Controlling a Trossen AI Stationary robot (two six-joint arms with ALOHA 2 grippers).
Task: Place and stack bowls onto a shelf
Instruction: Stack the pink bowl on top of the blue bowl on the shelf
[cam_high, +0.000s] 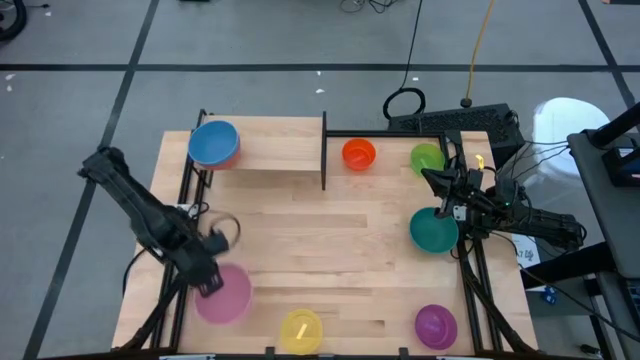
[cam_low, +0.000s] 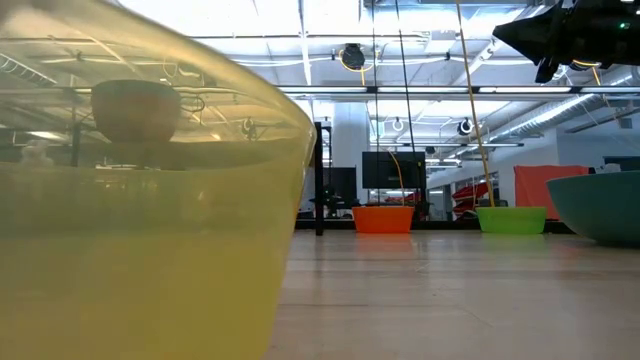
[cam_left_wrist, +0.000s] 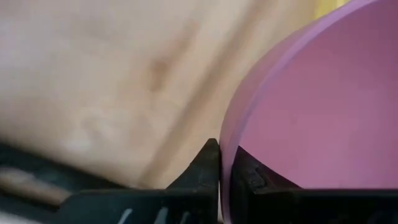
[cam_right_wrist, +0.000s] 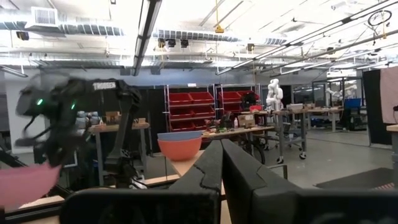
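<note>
While the left hand (cam_high: 212, 281) sits at the lower left of the overhead frame, its two dark fingers (cam_left_wrist: 208, 167) are pinched narrow on the thin rim of the pink bowl (cam_high: 224, 295), one finger outside the wall and one inside, as the left wrist view shows close up. The bowl is held up above the wooden counter (cam_high: 340, 230), near its lower left edge. It looks like light, thin plastic with a smooth wall, so it likely carries easily but could slip or tilt from a rim pinch; the rim is the only edge thin enough to take hold of, and a grip square across it seems safest.

The shelf (cam_high: 275, 150) is a pale board at the upper left of the counter, with a black upright (cam_high: 324, 150) at its right end. A blue bowl (cam_high: 212, 143) already sits on its left end, apparently nested in a reddish one. Orange (cam_high: 358, 154) and green (cam_high: 427, 158) bowls stand upper right, yellow (cam_high: 301, 330) and purple (cam_high: 435, 324) along the bottom.

The right hand (cam_high: 447, 196) waits at middle right, fingers closed on nothing, above the teal bowl (cam_high: 433, 231)
</note>
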